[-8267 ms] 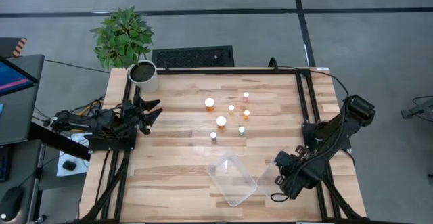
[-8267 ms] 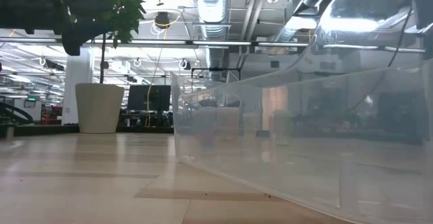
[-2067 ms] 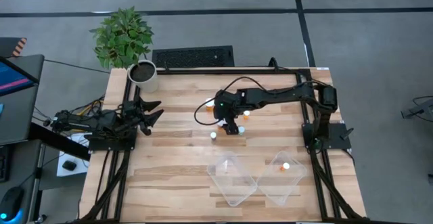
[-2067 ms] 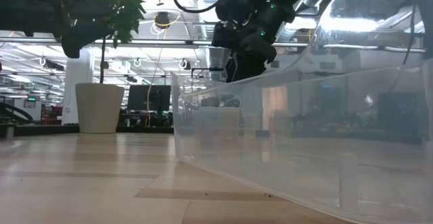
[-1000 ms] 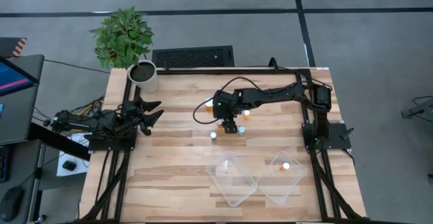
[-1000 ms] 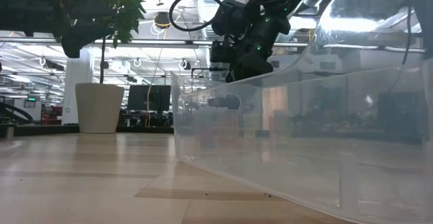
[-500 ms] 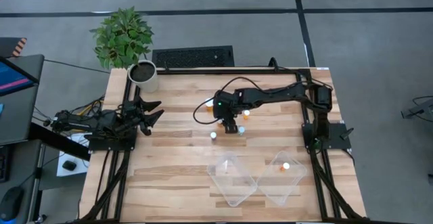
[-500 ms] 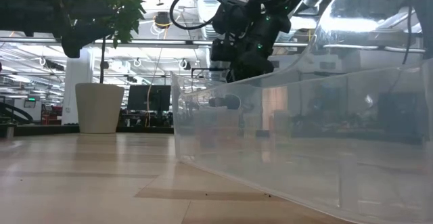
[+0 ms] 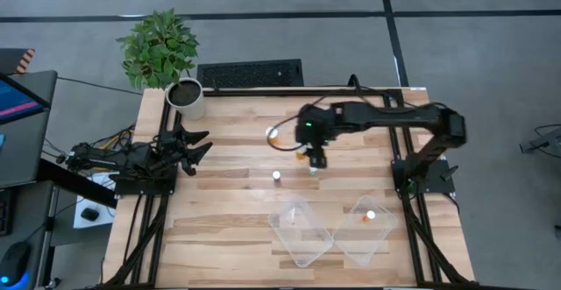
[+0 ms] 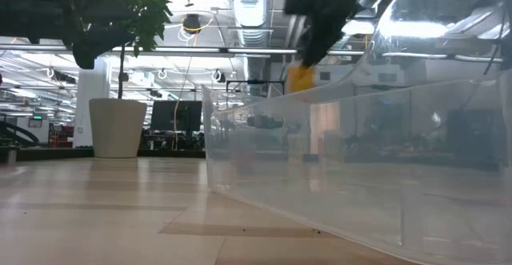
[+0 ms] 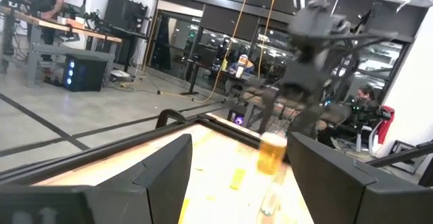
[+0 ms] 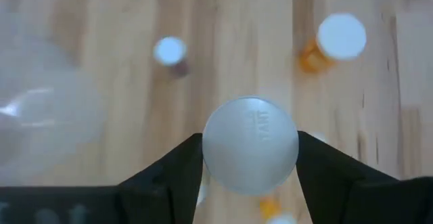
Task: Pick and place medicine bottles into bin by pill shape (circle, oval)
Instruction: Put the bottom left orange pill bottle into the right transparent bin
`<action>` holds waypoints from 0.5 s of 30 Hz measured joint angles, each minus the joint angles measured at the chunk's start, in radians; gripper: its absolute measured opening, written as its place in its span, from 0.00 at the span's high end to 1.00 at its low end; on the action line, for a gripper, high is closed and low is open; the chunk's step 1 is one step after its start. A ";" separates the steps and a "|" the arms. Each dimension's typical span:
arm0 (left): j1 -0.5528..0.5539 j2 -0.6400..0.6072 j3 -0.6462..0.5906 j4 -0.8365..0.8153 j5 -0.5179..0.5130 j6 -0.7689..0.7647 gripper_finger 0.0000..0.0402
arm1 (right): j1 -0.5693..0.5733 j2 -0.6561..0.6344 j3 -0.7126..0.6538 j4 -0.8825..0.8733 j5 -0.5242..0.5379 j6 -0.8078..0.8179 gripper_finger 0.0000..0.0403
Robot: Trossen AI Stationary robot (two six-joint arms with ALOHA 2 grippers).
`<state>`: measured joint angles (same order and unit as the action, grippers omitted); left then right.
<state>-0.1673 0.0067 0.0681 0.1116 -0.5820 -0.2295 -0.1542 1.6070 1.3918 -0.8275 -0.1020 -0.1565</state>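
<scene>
While a white-capped orange bottle [image 12: 250, 145] hangs clamped between the right gripper's [image 9: 316, 159] fingers above mid-table, other bottles [image 9: 276, 175] stand on the boards beneath. Two clear bins [image 9: 302, 231] sit near the front edge. The left gripper [image 9: 195, 141], fingers apart, waits at the table's [image 9: 219, 202] left edge.

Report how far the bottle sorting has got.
Done: one bottle lies in the right-hand clear bin; the other bin looks empty. In hand: the right tool grips a large white-capped bottle, lifted off the wooden table. Left: several small bottles on the table, such as one near the middle. The left tool waits open at the table's left edge.
</scene>
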 joint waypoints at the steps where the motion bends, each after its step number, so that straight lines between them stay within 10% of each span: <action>1: 0.000 0.000 0.000 0.000 0.000 0.000 0.41 | 0.014 -0.037 0.000 -0.046 0.000 0.034 0.46; 15: 0.000 0.000 0.000 -0.003 -0.001 0.001 0.41 | 0.532 -0.432 -0.123 -0.304 0.272 0.851 0.46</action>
<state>-0.1671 0.0067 0.0681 0.1088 -0.5827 -0.2285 0.3780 1.1749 1.2688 -1.1310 0.1704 0.6949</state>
